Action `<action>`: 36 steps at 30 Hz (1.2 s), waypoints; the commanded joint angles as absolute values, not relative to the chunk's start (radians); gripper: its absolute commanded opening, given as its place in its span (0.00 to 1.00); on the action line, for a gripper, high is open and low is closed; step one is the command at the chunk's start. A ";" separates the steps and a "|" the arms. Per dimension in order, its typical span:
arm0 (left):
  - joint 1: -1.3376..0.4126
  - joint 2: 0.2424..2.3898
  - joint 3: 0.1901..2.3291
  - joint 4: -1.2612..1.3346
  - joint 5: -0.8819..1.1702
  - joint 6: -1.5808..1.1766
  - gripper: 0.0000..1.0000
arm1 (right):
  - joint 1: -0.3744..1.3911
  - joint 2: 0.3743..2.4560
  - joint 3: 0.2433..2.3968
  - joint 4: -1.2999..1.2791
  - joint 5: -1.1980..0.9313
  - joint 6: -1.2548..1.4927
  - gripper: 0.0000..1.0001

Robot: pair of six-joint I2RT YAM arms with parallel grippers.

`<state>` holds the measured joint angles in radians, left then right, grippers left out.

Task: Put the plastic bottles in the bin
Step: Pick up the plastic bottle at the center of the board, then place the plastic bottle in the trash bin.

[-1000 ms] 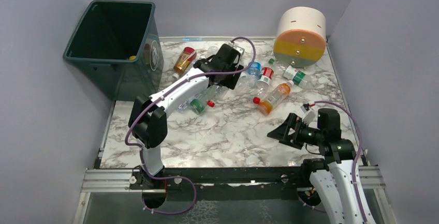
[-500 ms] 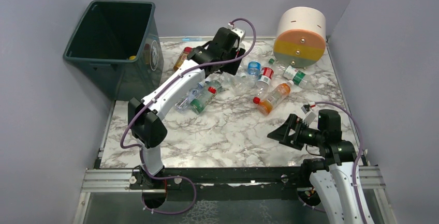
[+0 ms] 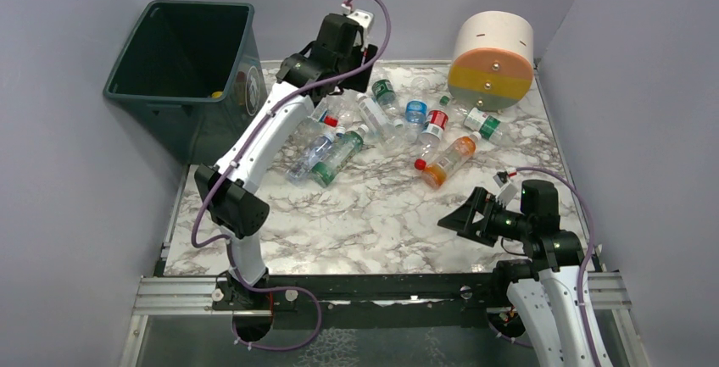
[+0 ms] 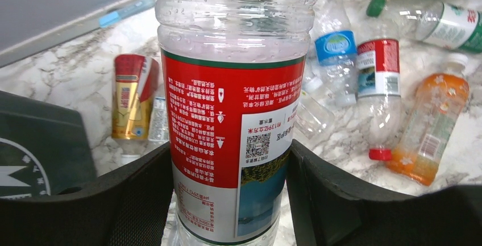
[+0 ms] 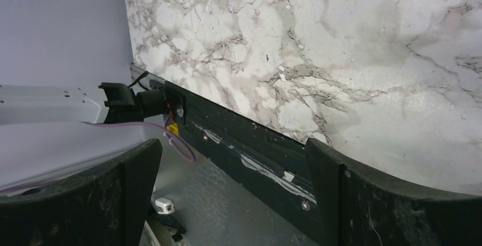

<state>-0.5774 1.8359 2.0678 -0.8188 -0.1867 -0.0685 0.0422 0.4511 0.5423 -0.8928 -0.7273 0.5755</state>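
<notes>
— What sits on the white marbled desk between the grey walls?
— Small plastic bottles, scattered across its far side. The left hand clamps a clear plastic bottle with a red label, lifted just beside the large dark green rectangular plastic bin at the far left.
— And the right hand?
— Spread wide, holding nothing, over the desk's near edge.

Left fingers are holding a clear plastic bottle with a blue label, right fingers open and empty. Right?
Not quite. The clear plastic bottle in the left fingers has a red label, not blue, per the left wrist view. The right fingers are open and empty.
</notes>
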 commanded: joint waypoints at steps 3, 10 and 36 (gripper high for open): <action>-0.485 1.792 2.197 -0.833 -0.137 -0.063 0.69 | 0.046 0.442 0.544 -0.919 -0.753 0.581 0.99; -0.410 1.772 2.314 -0.835 -0.100 -0.073 0.69 | 0.046 0.438 0.544 -0.928 -0.755 0.586 1.00; -0.048 1.642 2.345 -0.653 0.045 -0.132 0.69 | 0.046 0.394 0.572 -1.049 -0.751 0.558 0.99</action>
